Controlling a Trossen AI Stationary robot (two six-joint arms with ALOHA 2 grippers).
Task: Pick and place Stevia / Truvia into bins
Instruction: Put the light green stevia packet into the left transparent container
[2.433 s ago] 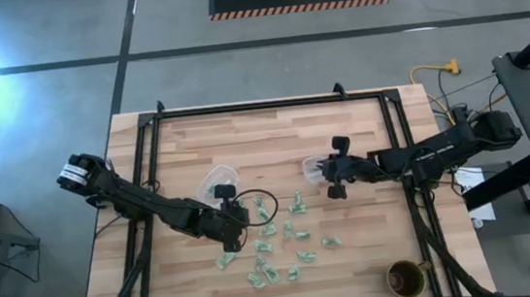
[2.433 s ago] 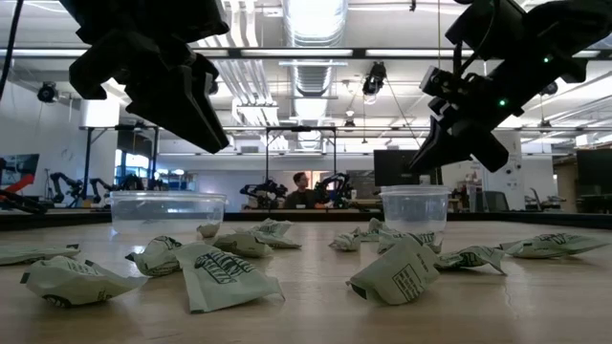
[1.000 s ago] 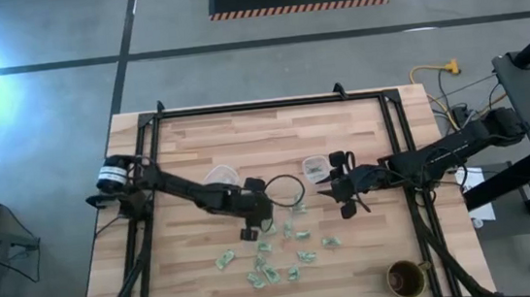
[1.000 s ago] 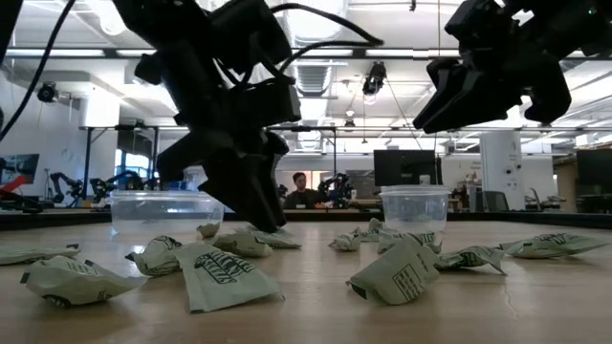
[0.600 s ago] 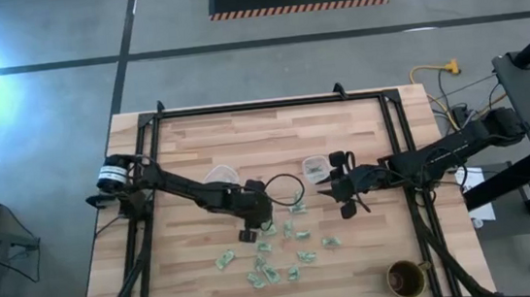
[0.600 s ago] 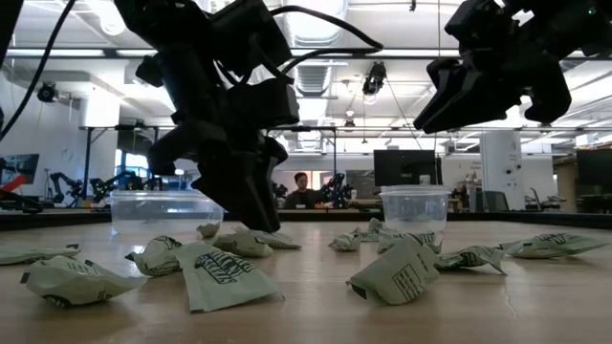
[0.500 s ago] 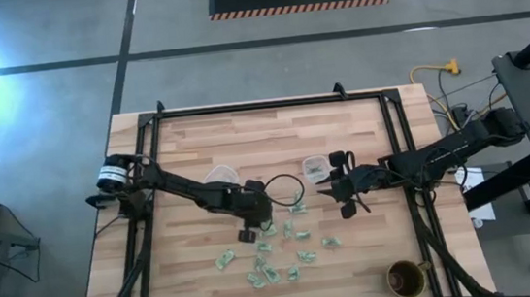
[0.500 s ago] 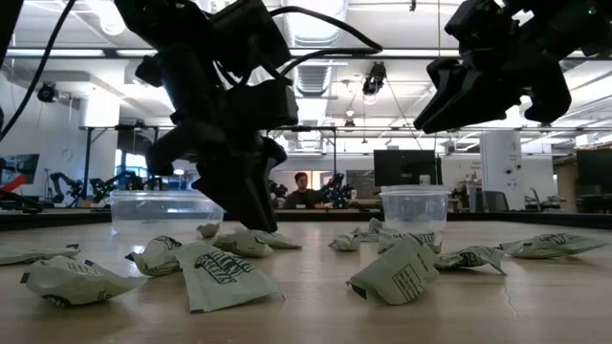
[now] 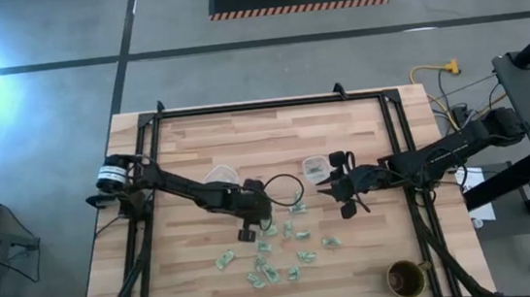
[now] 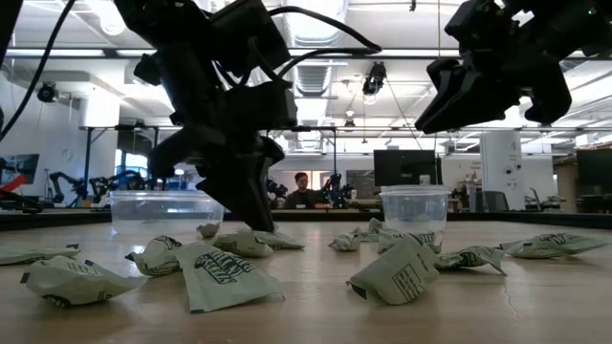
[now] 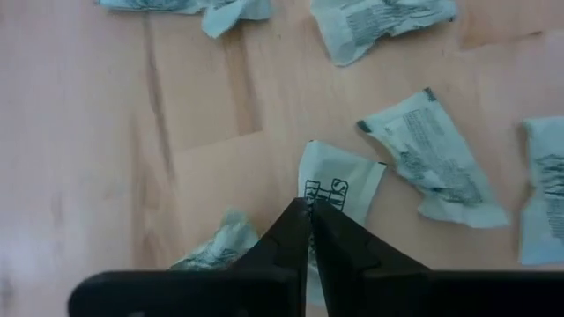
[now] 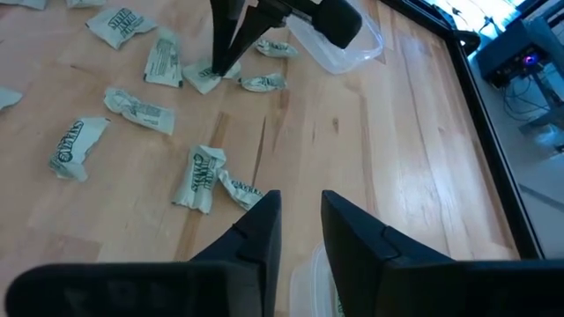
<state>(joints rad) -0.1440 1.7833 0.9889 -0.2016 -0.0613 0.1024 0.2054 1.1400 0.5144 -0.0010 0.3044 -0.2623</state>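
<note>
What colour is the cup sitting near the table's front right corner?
Brown, with a darker inside; the cup shows only in the high view.

Crumpled green-white packets (image 9: pixel 277 250) scattered flat on tabletop (image 9: pixel 341 131), mostly near front centre. Two clear bins upright behind them: larger bin (image 9: pixel 217 180) at left, smaller bin (image 9: pixel 316 167) at right, packets seen inside it.

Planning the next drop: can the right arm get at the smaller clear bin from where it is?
Probably yes. The right gripper hangs open just beside the smaller bin, with nothing between them; the left gripper is down among the packets.
</note>
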